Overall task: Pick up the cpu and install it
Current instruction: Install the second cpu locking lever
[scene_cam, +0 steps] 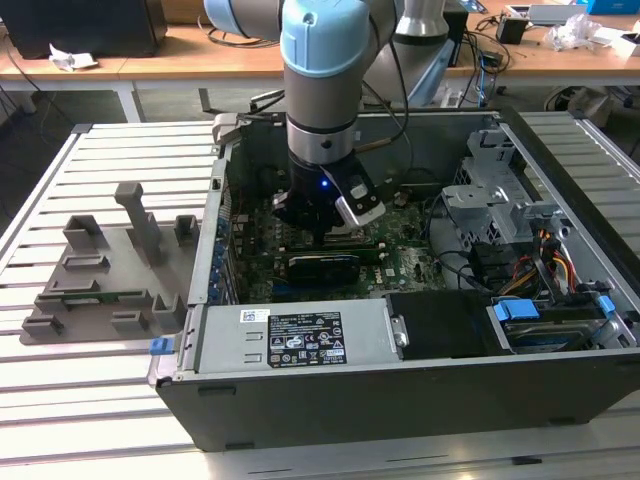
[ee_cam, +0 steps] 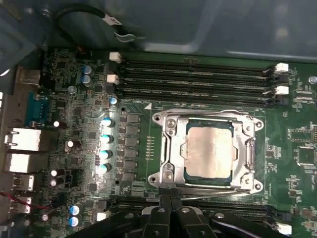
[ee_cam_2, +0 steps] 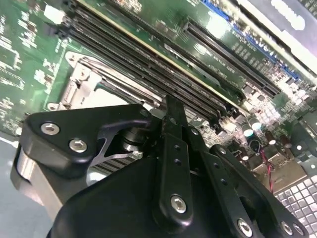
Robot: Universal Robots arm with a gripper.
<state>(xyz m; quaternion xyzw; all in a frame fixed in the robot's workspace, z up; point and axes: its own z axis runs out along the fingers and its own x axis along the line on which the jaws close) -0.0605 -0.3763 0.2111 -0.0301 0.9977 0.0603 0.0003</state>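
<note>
The cpu (ee_cam: 208,151), a flat square chip with a silvery-grey top, lies inside the metal-framed socket (ee_cam: 168,148) on the green motherboard (ee_cam: 74,104). In the first wrist view my gripper (ee_cam: 171,192) is shut, its black fingers (ee_cam: 161,210) pressed together at the socket's edge, beside the thin wire lever (ee_cam: 218,191). Nothing shows between them. In the second wrist view my gripper (ee_cam_2: 172,106) hovers just over the socket frame (ee_cam_2: 86,74). In the exterior view my gripper (scene_cam: 320,228) reaches down into the open computer case (scene_cam: 400,350).
Long black memory slots (ee_cam: 198,79) run along one side of the socket, with capacitors (ee_cam: 105,144) on another. A grey plastic fixture with upright posts (scene_cam: 110,270) stands on the slatted table at the exterior view's left. Drive cages and cables (scene_cam: 520,250) crowd the case's right end.
</note>
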